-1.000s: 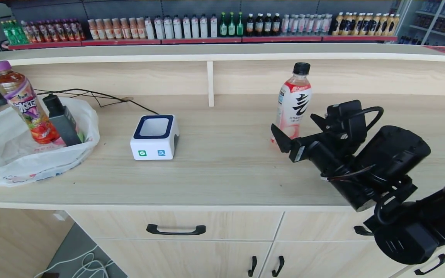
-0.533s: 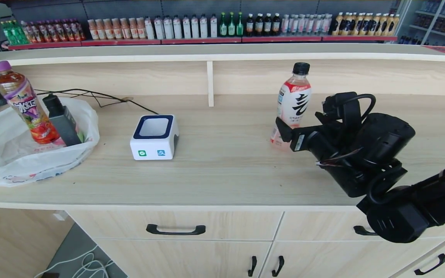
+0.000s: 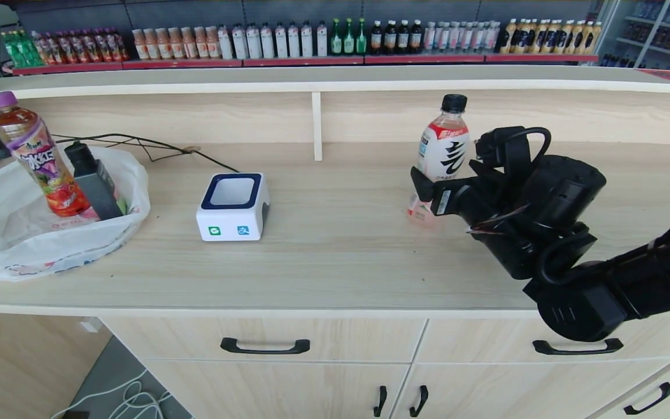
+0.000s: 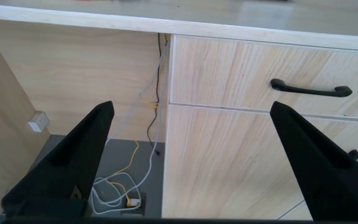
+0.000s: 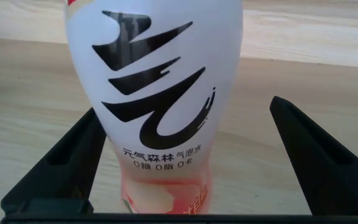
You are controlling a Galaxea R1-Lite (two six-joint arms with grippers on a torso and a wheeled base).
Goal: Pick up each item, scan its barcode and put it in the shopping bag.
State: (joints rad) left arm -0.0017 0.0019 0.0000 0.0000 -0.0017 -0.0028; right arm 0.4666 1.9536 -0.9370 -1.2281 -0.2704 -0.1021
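A: On the counter (image 3: 335, 262), what's in the shopping bag (image 3: 50, 256) at the left?
B: Two bottles, standing: a purple-capped tea bottle (image 3: 38, 157) and a dark bottle (image 3: 93, 183).
A: And the pink bottle (image 3: 445, 151)?
B: Upright at the right, between the right gripper's (image 5: 188, 124) spread jaws, not yet clamped. Probably full, stiff and slick-labelled, so I'd grip mid-body.

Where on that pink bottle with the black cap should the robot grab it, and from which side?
Probably around the labelled middle of the pink bottle, coming in level from the robot's side. It stands upright, and its body is round and wide there, narrowing toward the cap. The open right gripper has a finger on either side at about that height.
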